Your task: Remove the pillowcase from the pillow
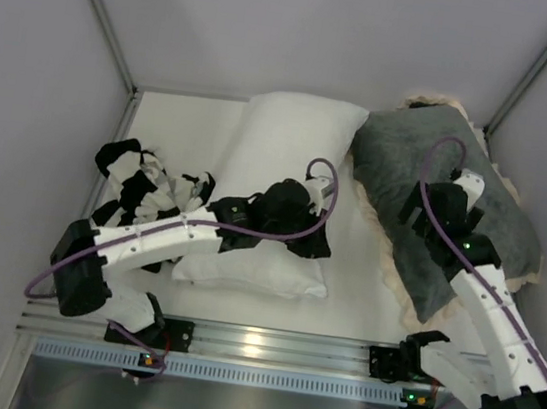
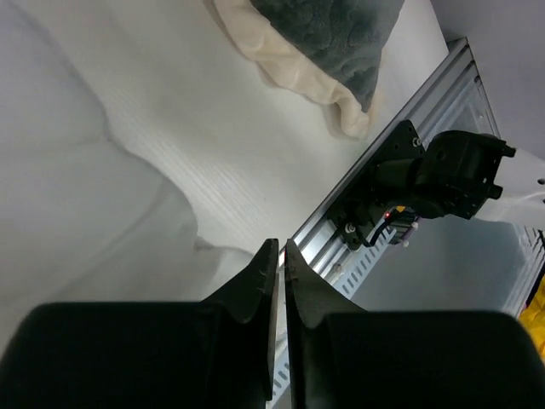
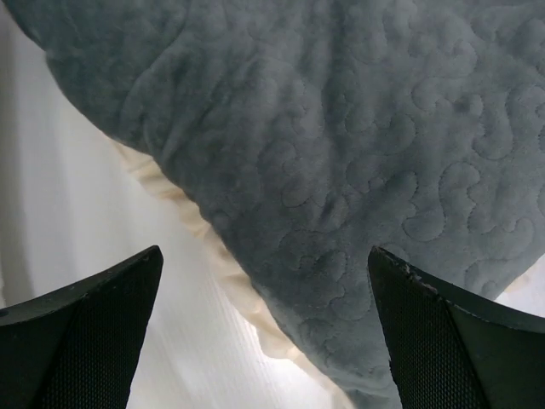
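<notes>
The work looks to be at its end. The large dark grey plush pillowcase with a cream ruffled frill (image 1: 389,169) lies on the right side of the white surface (image 1: 355,276), its far end close to the right wall. It looks flat and empty, so I judge the pillow it covered to be out of it. That pillow is the bare white one beside it.

The right gripper (image 3: 266,251) hangs over the grey plush with its jaws spread wide and nothing between them. The frill (image 3: 247,315) runs along the cover's left edge, just below and left of them. The left gripper (image 2: 278,245) is over the near right part of a plain white plump bare pillow (image 1: 283,135) in the middle of the surface. Its jaws are pressed together, and I see no cloth caught in them.

The next move probably calls for the right jaws to draw away from the plush or the frill. The opening need not be found now, and I cannot tell where it lies. The left arm would likely not need to cross to the right, as there is no filling to hold back.

By count there is one grey pillowcase, one bare white pillow and one crumpled black-and-white patterned cloth (image 1: 145,188) at the left. There are two arms.
</notes>
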{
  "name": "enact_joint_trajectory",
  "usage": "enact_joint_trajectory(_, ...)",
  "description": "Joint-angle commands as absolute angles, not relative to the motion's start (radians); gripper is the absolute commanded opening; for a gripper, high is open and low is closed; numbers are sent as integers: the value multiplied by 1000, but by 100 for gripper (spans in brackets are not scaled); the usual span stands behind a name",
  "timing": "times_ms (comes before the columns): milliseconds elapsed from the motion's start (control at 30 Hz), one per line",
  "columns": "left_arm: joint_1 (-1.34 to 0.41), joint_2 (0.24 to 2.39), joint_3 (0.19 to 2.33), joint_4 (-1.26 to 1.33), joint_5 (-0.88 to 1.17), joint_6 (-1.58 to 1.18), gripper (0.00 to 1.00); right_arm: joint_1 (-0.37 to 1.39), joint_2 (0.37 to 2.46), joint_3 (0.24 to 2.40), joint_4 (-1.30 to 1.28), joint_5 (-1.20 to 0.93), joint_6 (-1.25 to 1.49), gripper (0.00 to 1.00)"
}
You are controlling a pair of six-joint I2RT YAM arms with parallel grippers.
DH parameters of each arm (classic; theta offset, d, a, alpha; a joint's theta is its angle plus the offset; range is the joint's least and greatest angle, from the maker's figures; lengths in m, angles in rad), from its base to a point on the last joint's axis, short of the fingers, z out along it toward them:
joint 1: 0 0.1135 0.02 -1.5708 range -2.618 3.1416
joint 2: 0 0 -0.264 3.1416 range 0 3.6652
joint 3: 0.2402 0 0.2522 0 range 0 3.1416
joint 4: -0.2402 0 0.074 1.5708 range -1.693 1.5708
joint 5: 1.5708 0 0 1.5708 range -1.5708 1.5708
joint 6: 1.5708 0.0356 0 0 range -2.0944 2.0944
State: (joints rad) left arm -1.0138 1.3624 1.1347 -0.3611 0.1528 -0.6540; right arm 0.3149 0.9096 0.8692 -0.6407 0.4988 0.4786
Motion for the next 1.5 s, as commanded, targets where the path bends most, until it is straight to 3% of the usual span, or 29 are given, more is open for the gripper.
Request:
enact_joint_trajectory(0,-1025,1477,1239,-238,189,-621,12,215,1047,965,-638,336,356,99)
enact_joint_trajectory(167,-1006,1751,1416,-229,225,-568,22,184,1221,1057,-598,258,299,99)
enact_joint_trajectory(400,-830,1991,1558,-238,264,-606,14,157,1435,1149,-473,176,287,99)
enact_joint_trajectory(800,-503,1907,1318,-114,365,-617,8,161,1781,1232,-391,184,337,100)
enact_joint_trajectory(900,-471,1888,1304,-112,414,-606,8,201,1808,1239,-393,280,350,99)
enact_joint_trajectory(967,-472,1862,1298,-94,452,-607,7,228,1824,1250,-396,350,359,94)
enact_joint_trajectory(1067,-477,1821,1263,-61,515,-633,7,244,1853,1258,-406,402,364,73)
enact_joint_trajectory(1100,-479,1775,1249,-48,518,-635,7,248,1864,1256,-410,409,365,51)
enact_joint_trajectory(1200,-483,1668,1183,-26,534,-644,9,247,1882,1255,-411,410,364,19)
enact_joint_trajectory(1233,-483,1640,1149,-14,538,-646,9,247,1885,1255,-413,388,354,2)
enact_joint_trajectory(1400,-482,1485,1066,-12,567,-655,12,256,1786,1238,-388,157,347,0)
enact_joint_trajectory(1467,-480,1413,1040,-9,583,-658,13,258,1702,1221,-329,-80,368,0)
